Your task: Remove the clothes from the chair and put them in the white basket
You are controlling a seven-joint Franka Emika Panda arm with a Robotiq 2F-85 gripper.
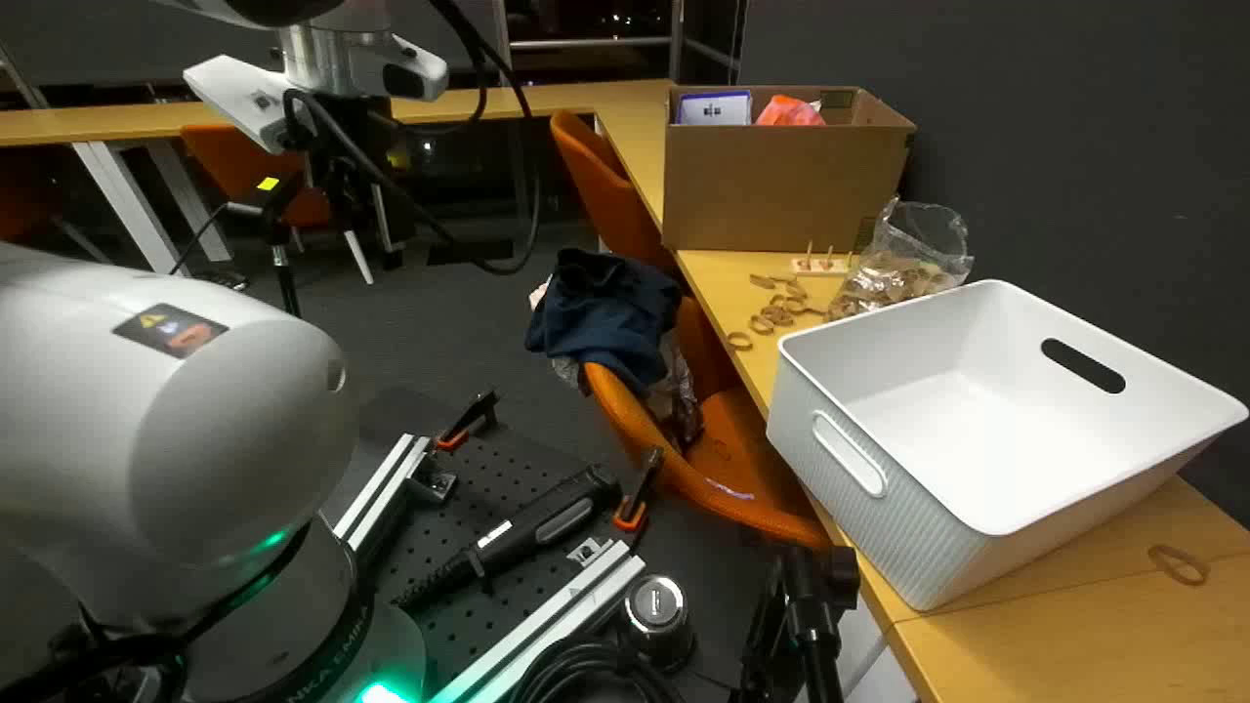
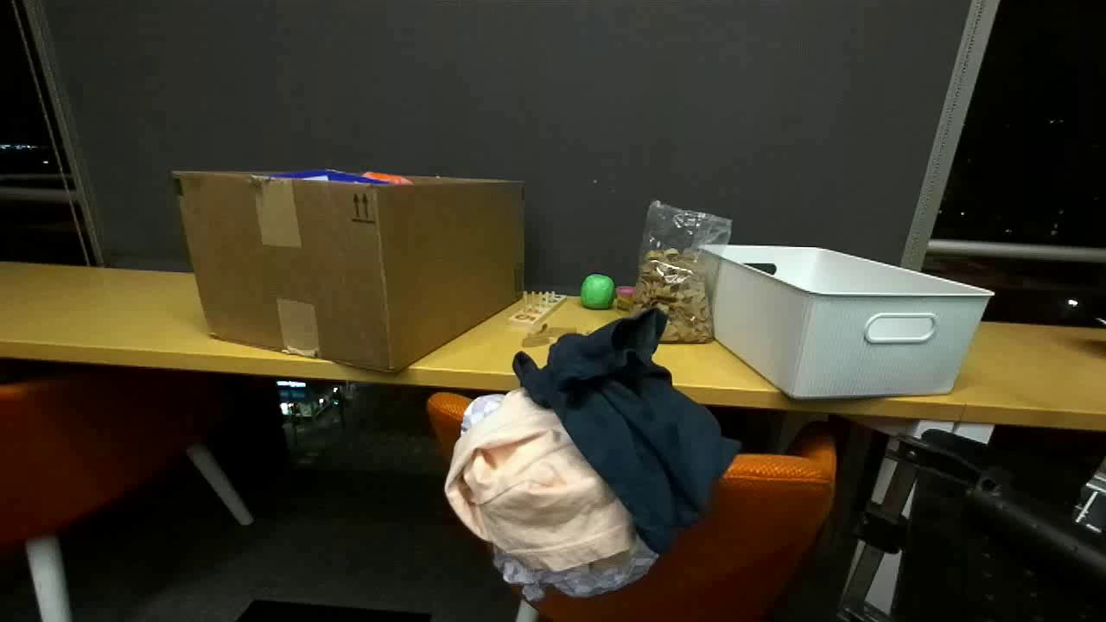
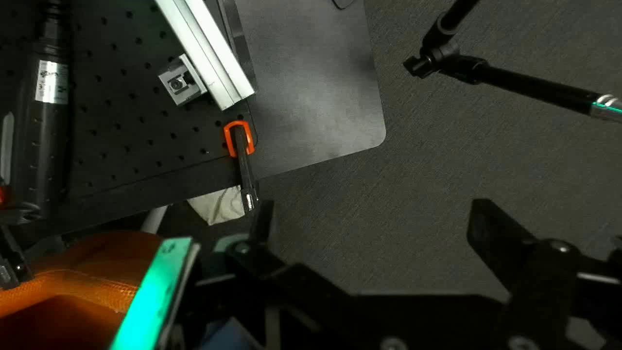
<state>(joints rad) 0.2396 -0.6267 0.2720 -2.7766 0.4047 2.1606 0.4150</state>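
A dark blue garment (image 1: 605,312) lies bunched over the backrest of an orange chair (image 1: 752,517). In an exterior view the blue garment (image 2: 644,432) lies over a peach garment (image 2: 536,492), with a pale patterned cloth (image 2: 579,574) below, on the orange chair (image 2: 769,510). The white basket (image 1: 908,527) stands on the table with nothing inside; it also shows in an exterior view (image 2: 829,345). My gripper (image 3: 373,211) is open and empty above the floor; it hangs left of the clothes, apart from them, in an exterior view (image 1: 366,210). The wrist view shows the orange chair (image 3: 73,287) at lower left.
A cardboard box (image 1: 781,186) and a clear bag of brown pieces (image 1: 903,273) stand on the wooden table (image 1: 1055,635) beyond the basket. A black stand (image 1: 806,605) rises near the chair. The perforated base plate (image 1: 488,469) carries clamps. A green ball (image 2: 597,292) lies behind.
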